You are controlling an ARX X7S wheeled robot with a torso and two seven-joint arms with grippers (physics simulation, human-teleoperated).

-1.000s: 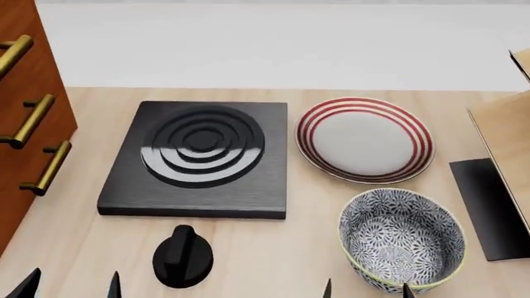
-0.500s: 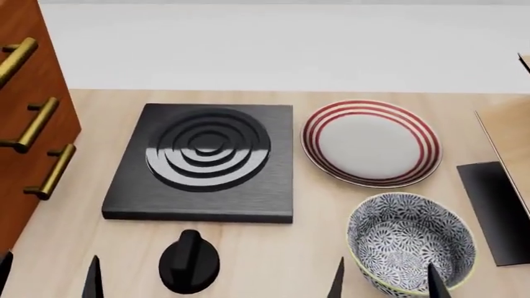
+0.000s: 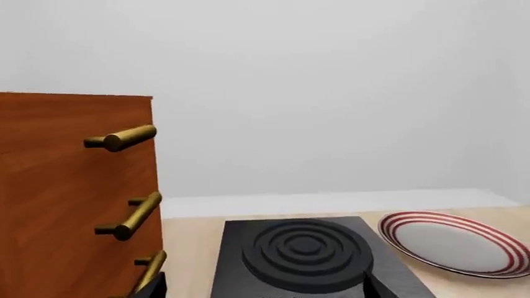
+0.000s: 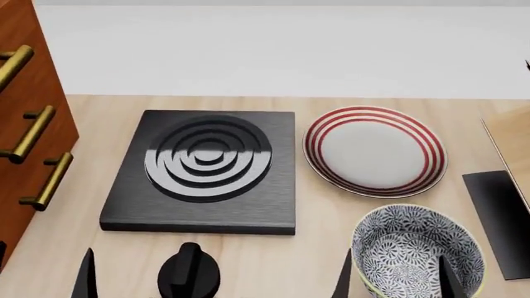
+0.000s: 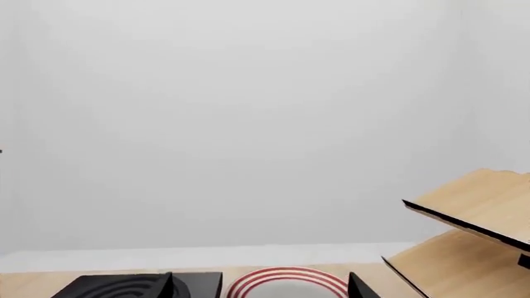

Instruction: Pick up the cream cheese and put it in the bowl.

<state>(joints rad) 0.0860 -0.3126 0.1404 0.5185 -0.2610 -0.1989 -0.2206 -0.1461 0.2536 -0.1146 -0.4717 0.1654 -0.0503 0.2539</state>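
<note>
The cream cheese is not in any view. The bowl (image 4: 411, 243), deep and white with a dark floral pattern and a yellowish rim, stands on the wooden counter at the front right, in front of the plate. My right gripper (image 4: 394, 282) is open and empty, its two dark fingertips straddling the bowl's near side; in the right wrist view (image 5: 263, 288) only its tips show. My left gripper (image 4: 41, 276) is open and empty at the front left, near the cabinet; it also shows in the left wrist view (image 3: 263, 288), facing the burner.
A black burner plate (image 4: 207, 164) lies mid-counter with a black knob (image 4: 190, 273) in front of it. A red-ringed plate (image 4: 374, 151) sits behind the bowl. A wooden cabinet with brass handles (image 4: 21, 124) is at the left. A wooden shelf (image 4: 509, 133) and dark slab (image 4: 501, 217) are at the right.
The head view has shifted a little, so the objects sit lower and to the right. Both grippers' fingertips reach further up into the view, the right pair now around the bowl's near side.
</note>
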